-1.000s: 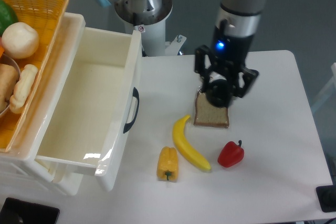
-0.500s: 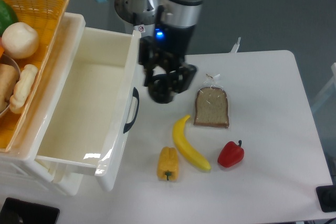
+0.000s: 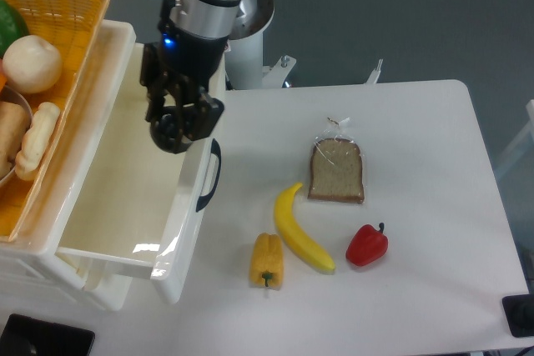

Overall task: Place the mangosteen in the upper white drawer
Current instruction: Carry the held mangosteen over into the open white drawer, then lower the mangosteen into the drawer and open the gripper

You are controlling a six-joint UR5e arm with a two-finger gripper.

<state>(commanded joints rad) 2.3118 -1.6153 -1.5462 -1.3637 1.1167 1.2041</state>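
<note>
- The gripper hangs over the right side of the upper white drawer, just inside its front wall.
- Its two fingers squeeze the mangosteen, a small, round, very dark fruit.
- The mangosteen is up in the air above the inside of the drawer, not lying on its floor.
- The drawer is pulled out, and its black handle faces the table.
- On the table lie a slice of bread in a clear bag, a banana, a red pepper and a yellow pepper.
- An orange-yellow basket with food in it sits at the left, beside the drawer.
</note>
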